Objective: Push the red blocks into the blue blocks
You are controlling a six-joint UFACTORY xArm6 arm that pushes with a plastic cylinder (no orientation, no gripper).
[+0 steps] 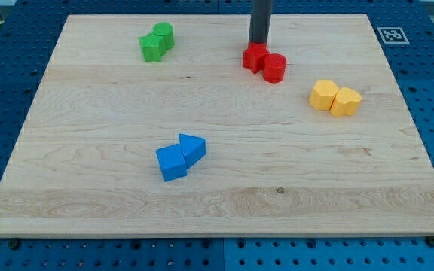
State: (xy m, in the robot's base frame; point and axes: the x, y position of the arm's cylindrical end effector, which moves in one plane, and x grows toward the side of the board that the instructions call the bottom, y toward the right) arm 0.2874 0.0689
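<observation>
Blue blocks, a cube touching a wedge, lie nearest. Well beyond them, toward the view's upper right, sit a red star-like block and red cylinder, touching. My tip holds nothing, just behind the star; contact unclear, rod cut off above.

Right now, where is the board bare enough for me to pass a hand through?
Bare: the middle band between the red blocks and blue blocks, the whole bottom strip, and the left edge below the green blocks. Crowded: the top right, where my tip touches the reds, near the yellow blocks.
</observation>
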